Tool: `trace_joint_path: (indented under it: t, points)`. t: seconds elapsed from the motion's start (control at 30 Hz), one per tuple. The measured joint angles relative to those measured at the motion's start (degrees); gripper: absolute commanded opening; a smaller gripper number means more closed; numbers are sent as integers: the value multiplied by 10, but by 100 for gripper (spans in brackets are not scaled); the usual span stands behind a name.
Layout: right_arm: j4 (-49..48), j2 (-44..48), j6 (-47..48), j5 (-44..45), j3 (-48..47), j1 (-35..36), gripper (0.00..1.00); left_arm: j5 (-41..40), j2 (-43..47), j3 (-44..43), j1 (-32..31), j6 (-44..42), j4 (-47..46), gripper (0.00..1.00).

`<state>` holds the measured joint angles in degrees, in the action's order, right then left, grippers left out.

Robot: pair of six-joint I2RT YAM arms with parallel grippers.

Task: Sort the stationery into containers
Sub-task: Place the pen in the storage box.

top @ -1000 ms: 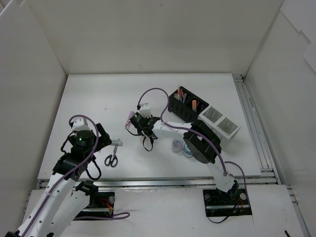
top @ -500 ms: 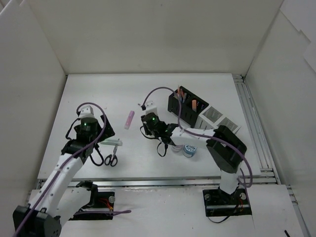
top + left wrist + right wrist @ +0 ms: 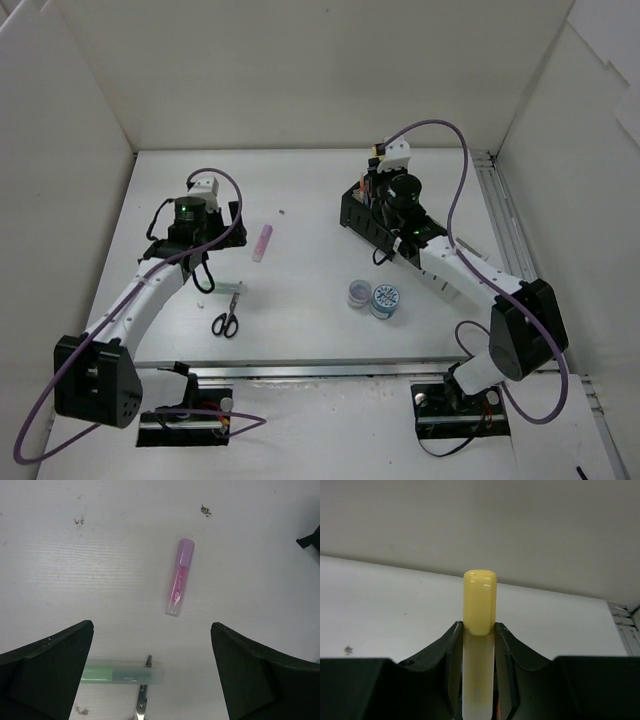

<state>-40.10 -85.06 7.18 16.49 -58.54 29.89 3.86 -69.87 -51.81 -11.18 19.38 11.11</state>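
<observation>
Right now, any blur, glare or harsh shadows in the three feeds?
Top external: even light, soft shadows, no glare. Left wrist: pink highlighter sharp, fingers dark and featureless. Right wrist: yellow highlighter close and slightly soft, faint sheen on its cap.

White arm links (image 3: 150, 295), black joints and pincers (image 3: 151, 625), looping purple cables (image 3: 435, 123), seemingly green status lights (image 3: 183, 209).

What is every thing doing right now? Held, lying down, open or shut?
right hand, shut on the yellow plastic highlighter.
yellow plastic highlighter, held, cap on.
left hand, open, empty.
pink plastic highlighter, lying flat, cap on.
pale green plastic highlighter, lying flat.
black-handled metal scissors, lying flat, blades look shut.
small round pale purple tape roll, lying flat.
small round blue tape roll, lying flat.
black slotted plastic organizer, standing upright.
</observation>
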Motion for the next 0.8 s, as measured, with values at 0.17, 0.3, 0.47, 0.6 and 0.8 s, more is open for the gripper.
trace_joint_path:
  t: [0.17, 0.3, 0.47, 0.6, 0.8]
  points:
    - [-2, -16, 0, -5, 20, -71, 0, 44, -88, -54, 0, -50, -16, 100]
    - [-5, -38, -12, -11, 27, -107, 0, 75, -151, -89, 0, -77, -21, 99]
    - [-9, -59, -31, -38, 50, -125, 0, 101, -212, -122, 0, -89, -20, 100]
    - [-10, -65, -57, -47, 69, -126, 6, 110, -238, -131, 0, -89, -21, 99]
    - [-14, -60, -107, -63, 112, -128, 50, 118, -274, -143, 0, -91, -20, 99]
